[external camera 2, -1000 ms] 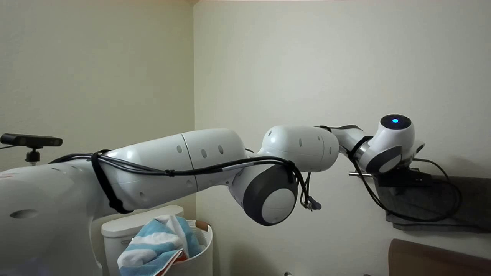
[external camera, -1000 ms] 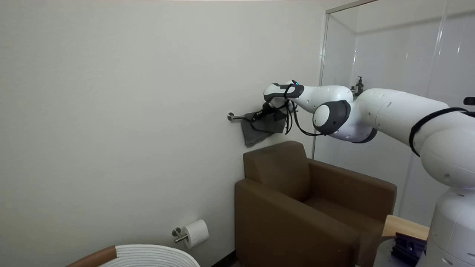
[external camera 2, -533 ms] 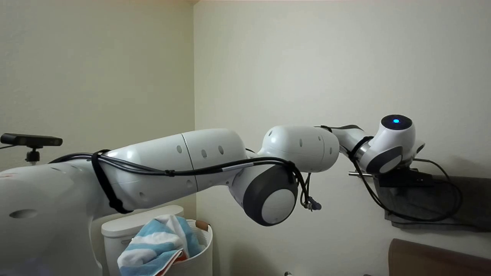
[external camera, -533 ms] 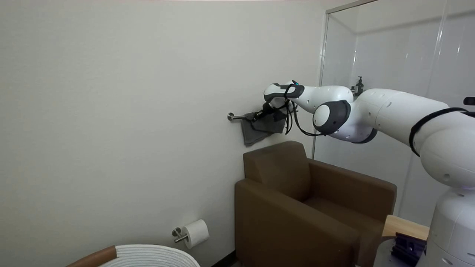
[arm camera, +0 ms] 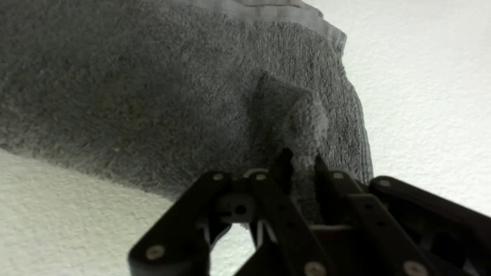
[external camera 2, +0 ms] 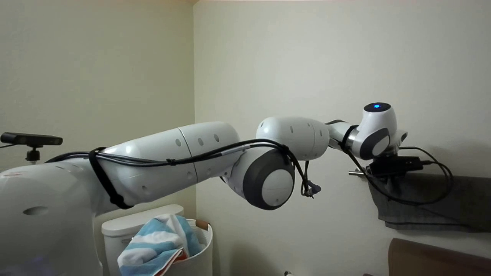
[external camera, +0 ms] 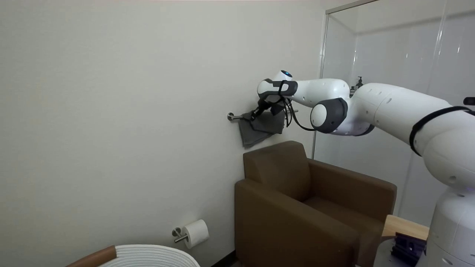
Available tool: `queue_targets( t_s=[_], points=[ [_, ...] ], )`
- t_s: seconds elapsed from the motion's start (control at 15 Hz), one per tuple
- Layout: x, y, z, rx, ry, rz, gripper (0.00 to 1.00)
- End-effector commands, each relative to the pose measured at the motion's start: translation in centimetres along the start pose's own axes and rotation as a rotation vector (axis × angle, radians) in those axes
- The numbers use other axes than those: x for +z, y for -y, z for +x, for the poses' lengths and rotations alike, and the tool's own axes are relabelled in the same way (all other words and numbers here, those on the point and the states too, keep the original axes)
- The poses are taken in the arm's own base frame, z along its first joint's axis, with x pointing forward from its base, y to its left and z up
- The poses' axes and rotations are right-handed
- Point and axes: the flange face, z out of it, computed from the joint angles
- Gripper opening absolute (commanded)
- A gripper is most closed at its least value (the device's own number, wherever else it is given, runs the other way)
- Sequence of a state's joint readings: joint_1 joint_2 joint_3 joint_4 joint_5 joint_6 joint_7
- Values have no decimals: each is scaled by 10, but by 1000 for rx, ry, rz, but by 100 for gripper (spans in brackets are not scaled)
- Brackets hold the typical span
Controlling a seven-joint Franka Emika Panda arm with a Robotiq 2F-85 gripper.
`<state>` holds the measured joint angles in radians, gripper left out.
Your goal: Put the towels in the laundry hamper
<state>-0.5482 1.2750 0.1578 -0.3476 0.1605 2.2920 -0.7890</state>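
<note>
The dark grey towel (external camera: 261, 128) hangs folded over the metal wall bar (external camera: 237, 116) and also shows in an exterior view (external camera 2: 437, 203). My gripper (arm camera: 303, 155) is at its upper part in the wrist view, shut with a raised fold of the grey towel between the fingers (arm camera: 283, 168). The blue-and-white striped towel (external camera 2: 155, 241) with orange marks lies in the white laundry hamper (external camera 2: 201, 262), heaped up and hanging over its rim. The hamper's white rim with a brown part also shows at the bottom of an exterior view (external camera: 148, 254).
A brown armchair (external camera: 297, 215) stands right below the bar. A toilet-paper roll (external camera: 196, 233) sticks out from the wall between hamper and chair. A white toilet tank (external camera 2: 142, 220) is by the hamper. Shower glass (external camera: 382, 92) stands behind the arm.
My gripper and arm have risen a little and shifted toward the bar's near end. The grey towel's end has slid slightly the same way along the bar.
</note>
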Motion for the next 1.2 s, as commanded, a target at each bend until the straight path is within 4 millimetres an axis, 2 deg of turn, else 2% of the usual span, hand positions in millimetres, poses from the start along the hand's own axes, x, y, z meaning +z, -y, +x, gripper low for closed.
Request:
queue_targets(
  t_s=[0.0,0.4,0.73,1.0,1.13],
  points=[
    [-48,17,56,-33,38,-110,8],
    [-113,29,108,14,51,-251,8],
    [-148,35,135,40,-1,-342,8],
    [-193,56,174,58,-163,-345,7],
    [-204,73,189,45,-163,-323,6]
  ],
)
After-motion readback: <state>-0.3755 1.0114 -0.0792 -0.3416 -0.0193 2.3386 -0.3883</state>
